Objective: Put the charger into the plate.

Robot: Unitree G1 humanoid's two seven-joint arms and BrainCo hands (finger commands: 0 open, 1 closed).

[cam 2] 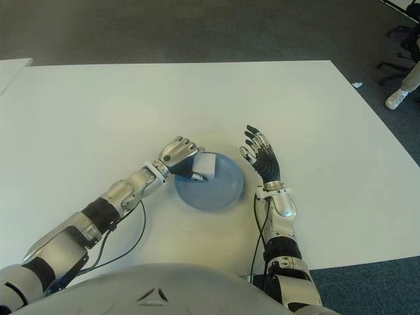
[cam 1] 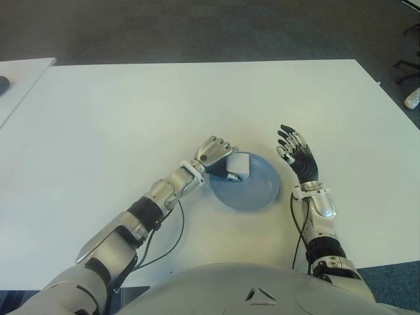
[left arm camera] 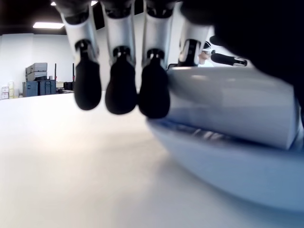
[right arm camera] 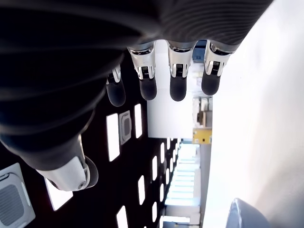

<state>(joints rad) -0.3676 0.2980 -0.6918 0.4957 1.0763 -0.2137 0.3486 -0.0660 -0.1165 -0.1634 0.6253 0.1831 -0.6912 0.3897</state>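
Holding the charger [cam 1: 240, 164] at the plate's [cam 1: 259, 197] left rim, the left hand [cam 1: 216, 156] was found curled around the white block, fingers at its far side and thumb at its near side, as the left wrist view confirmed with the fingertips [left arm camera: 121, 92] hanging just beside the block's far face. The charger lay directly at this hand's fingertips, toward the robot's right, already over the plate's inner edge; whether it touched the blue surface could not be settled, though the wrist view showed it very close above the rim. It appeared roughly square, with no clear long axis. The right hand [cam 1: 296, 155] stood just beside the plate on its right side, fingers spread and holding nothing. In my judgement the left hand was the working one, and the remaining move needed only a release, perhaps after a slight shift rightward toward the plate's centre.
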